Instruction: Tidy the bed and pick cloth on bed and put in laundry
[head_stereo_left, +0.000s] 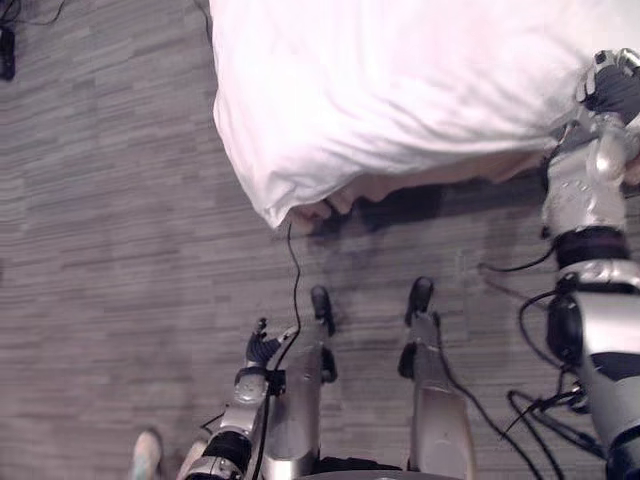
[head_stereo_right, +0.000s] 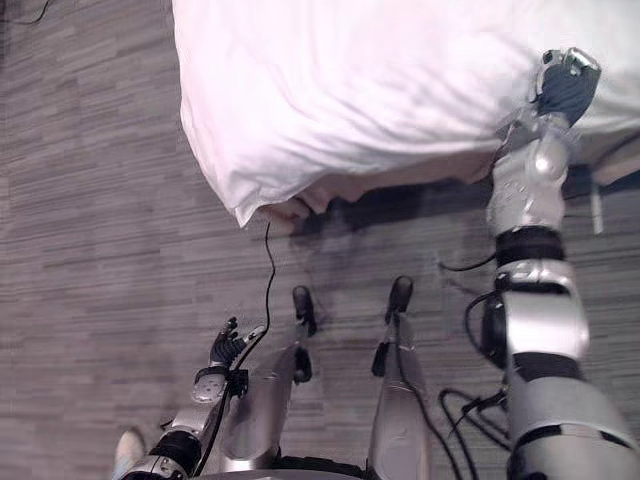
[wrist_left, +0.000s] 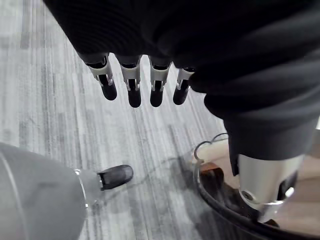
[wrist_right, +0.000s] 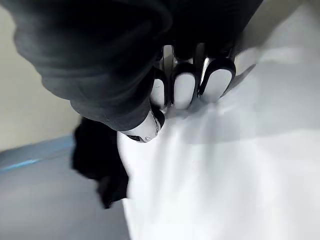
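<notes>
Right hand (head_stereo_right: 565, 82) at the near edge of the bed (head_stereo_right: 410, 176), on top of the white bed cover (head_stereo_left: 400, 90). Its wrist view adds the grip: fingers (wrist_right: 185, 90) curled into the cover, thumb close by, a fold pinched between. Same view has a dark shape (wrist_right: 95, 160) just beside the cover; cannot tell what. Left hand (head_stereo_left: 262, 348) low by the robot's side; wrist view shows fingers (wrist_left: 134, 95) straight, holding nothing. Cover corner hangs toward grey plank floor (head_stereo_left: 100, 250). Person's shoe (head_stereo_left: 147, 455) near the left arm.
</notes>
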